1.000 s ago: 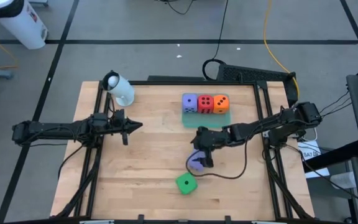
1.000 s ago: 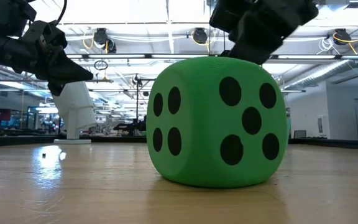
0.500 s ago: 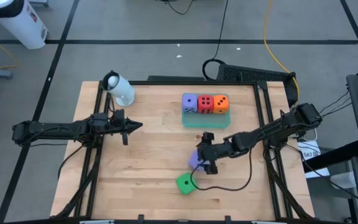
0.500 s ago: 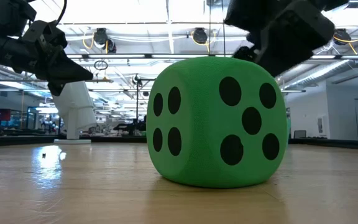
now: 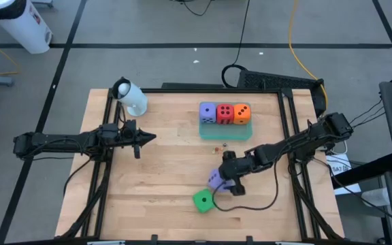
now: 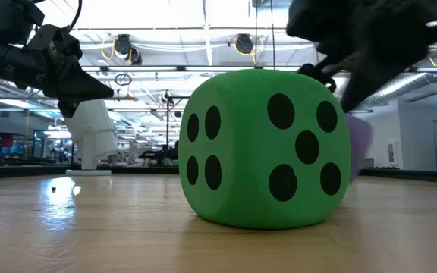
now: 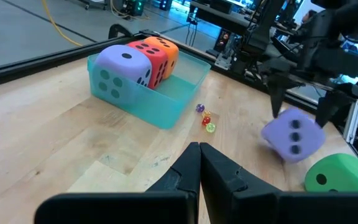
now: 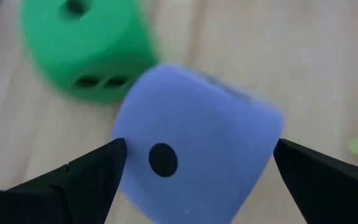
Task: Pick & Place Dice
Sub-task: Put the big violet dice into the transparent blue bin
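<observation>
Two dice loose on desk (image 5: 155,184): purple die (image 5: 216,180) between right claw's (image 5: 227,182) spread fingers, ungripped, beside green die (image 5: 203,201). Looks soft, light; pinch flat opposite faces. Left claw (image 5: 143,139) closed, idle.

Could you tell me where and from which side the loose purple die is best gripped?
I'd grip the loose purple die on two opposite flat faces, coming from above. It looks tilted, so the fingers should turn to match its faces. The right gripper is open and already straddles it. The green die lies close beside it, so avoid coming in from that side.
</observation>
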